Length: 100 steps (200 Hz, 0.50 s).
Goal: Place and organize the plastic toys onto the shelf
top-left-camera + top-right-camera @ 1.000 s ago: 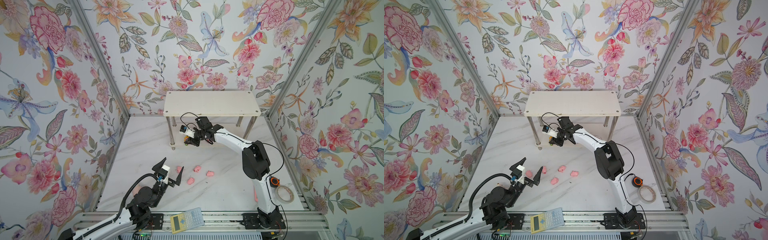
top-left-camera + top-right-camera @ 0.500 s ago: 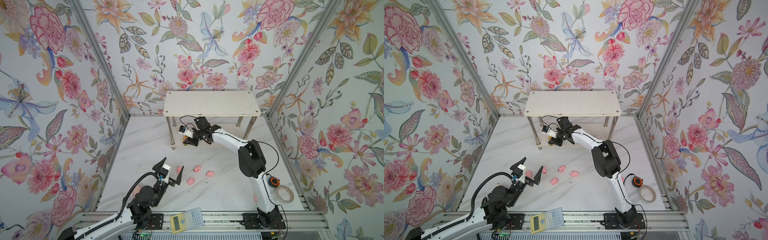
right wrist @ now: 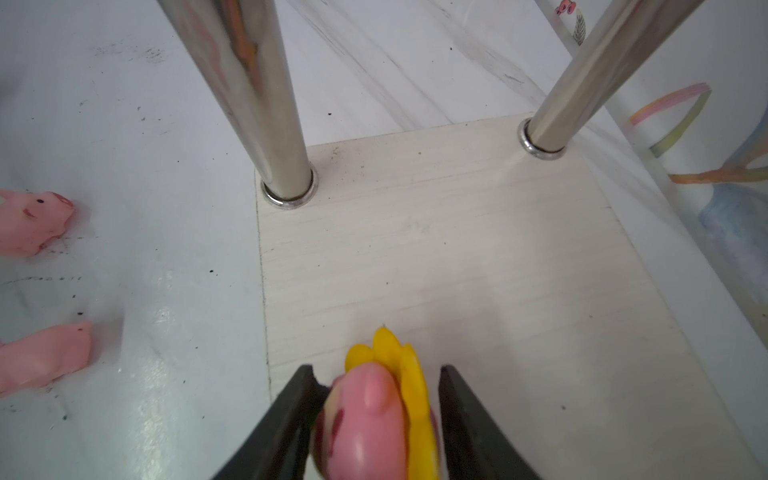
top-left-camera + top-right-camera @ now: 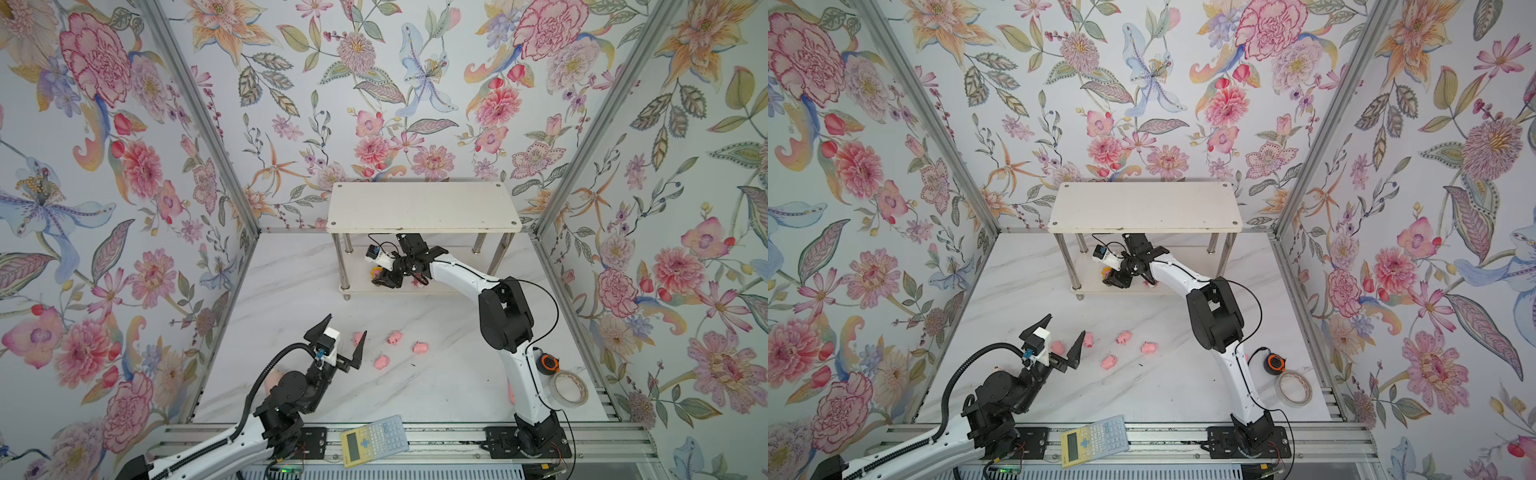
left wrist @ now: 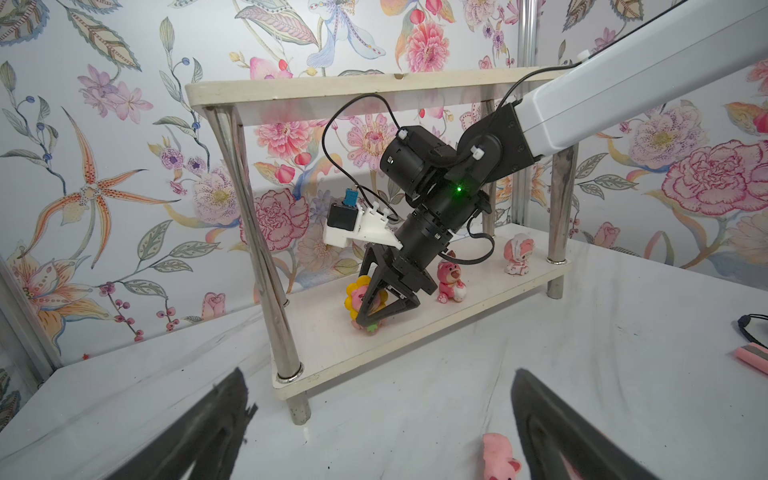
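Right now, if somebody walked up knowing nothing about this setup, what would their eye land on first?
Probably the loud floral wallpaper on all three walls. Next, the right gripper reaching under the top board of the white two-tier shelf with chrome legs, its jaws either side of a yellow-maned pink plastic figure on the lower tier. On the marble tabletop, small pink plastic pigs lie scattered by the wide-open left gripper.

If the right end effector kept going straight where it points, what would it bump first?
Most likely the lower board of the shelf. The right end effector slants down at it, tips almost there, with the yellow-maned toy between them.
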Tool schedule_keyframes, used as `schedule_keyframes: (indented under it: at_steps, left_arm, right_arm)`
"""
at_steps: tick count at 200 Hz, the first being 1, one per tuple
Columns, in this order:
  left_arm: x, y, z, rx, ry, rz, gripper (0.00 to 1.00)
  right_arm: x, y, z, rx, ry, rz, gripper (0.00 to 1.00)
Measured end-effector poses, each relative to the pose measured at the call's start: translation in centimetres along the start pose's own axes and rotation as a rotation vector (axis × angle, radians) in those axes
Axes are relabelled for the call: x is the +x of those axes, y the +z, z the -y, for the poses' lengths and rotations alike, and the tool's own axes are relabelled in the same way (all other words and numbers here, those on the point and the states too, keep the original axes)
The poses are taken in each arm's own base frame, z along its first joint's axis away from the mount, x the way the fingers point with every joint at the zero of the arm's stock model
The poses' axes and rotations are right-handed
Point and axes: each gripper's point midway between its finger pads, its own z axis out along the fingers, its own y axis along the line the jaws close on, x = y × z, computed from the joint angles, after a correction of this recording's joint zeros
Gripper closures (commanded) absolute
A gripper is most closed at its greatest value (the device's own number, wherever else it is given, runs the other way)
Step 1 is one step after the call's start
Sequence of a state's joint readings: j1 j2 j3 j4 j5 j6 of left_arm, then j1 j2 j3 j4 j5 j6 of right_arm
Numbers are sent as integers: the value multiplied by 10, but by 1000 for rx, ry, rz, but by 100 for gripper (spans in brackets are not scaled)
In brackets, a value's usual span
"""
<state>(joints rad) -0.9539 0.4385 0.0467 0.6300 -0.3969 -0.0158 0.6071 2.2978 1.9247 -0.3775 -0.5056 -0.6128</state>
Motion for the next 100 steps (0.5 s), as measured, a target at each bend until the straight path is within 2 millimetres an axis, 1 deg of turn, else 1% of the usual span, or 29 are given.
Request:
schedule_keyframes:
  at_steps: [37,78,90,100]
  left_arm:
    - [1,0,0,0,1,-2,1]
    - [3,1,-1,-4,2,-10,1]
    - [3,1,-1,-4,1,-9,1]
    - [3,1,-1,-4,-2,-9,1]
  right_arm:
    - [2,3,-2,-14,12,2,53]
    - [-2,2,-6,-36,32,21,59]
    - [-3,2,-8,-47,39,28,64]
    - [-4,2,-9,-56,49,34,65]
